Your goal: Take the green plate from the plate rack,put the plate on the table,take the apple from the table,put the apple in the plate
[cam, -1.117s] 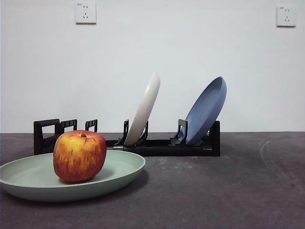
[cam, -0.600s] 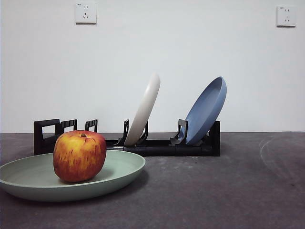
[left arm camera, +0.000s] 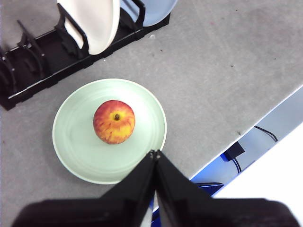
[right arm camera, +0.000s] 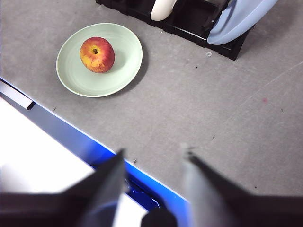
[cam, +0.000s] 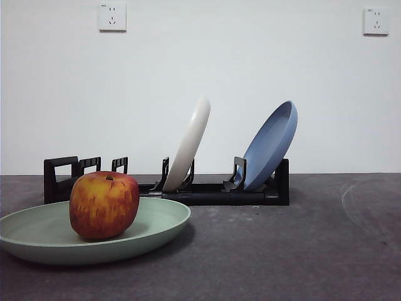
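Front view: apple (cam: 104, 205) seated in green plate (cam: 94, 231) flat on counter (cam: 294, 251), lower left of frame | left hand (left arm camera: 155, 153) pinched closed, empty, raised clear | right hand (right arm camera: 154, 153) spread, empty | task apparently complete

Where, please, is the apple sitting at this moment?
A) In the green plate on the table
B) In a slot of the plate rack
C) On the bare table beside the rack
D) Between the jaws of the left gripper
A: the apple rests inside the green plate, which lies flat on the table in front of the plate rack, with neither gripper touching it.
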